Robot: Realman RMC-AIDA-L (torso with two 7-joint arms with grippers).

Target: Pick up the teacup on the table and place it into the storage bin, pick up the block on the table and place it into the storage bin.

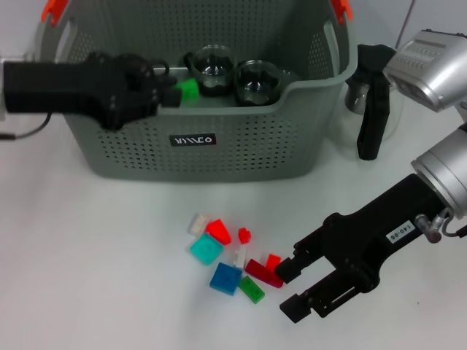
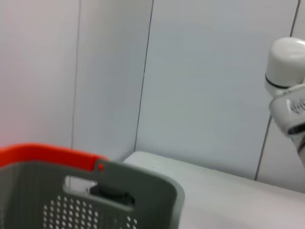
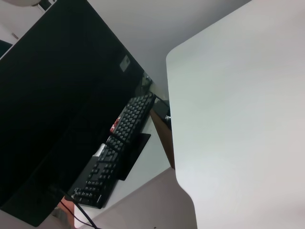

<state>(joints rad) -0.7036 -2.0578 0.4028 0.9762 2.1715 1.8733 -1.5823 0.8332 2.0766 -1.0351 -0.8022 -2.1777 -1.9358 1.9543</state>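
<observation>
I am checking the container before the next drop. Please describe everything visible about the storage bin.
The storage bin is a large grey-green basket that looks like plastic, with perforated walls, orange clips at its handles and a small black label on the front. It stands upright on the white table. Two clear glass cups lie inside. The left hand reaches over its rim holding a green block.

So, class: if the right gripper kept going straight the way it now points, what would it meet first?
Probably the bare table top: the open right gripper points down towards the table, past the block pile. Height is unclear.
</observation>
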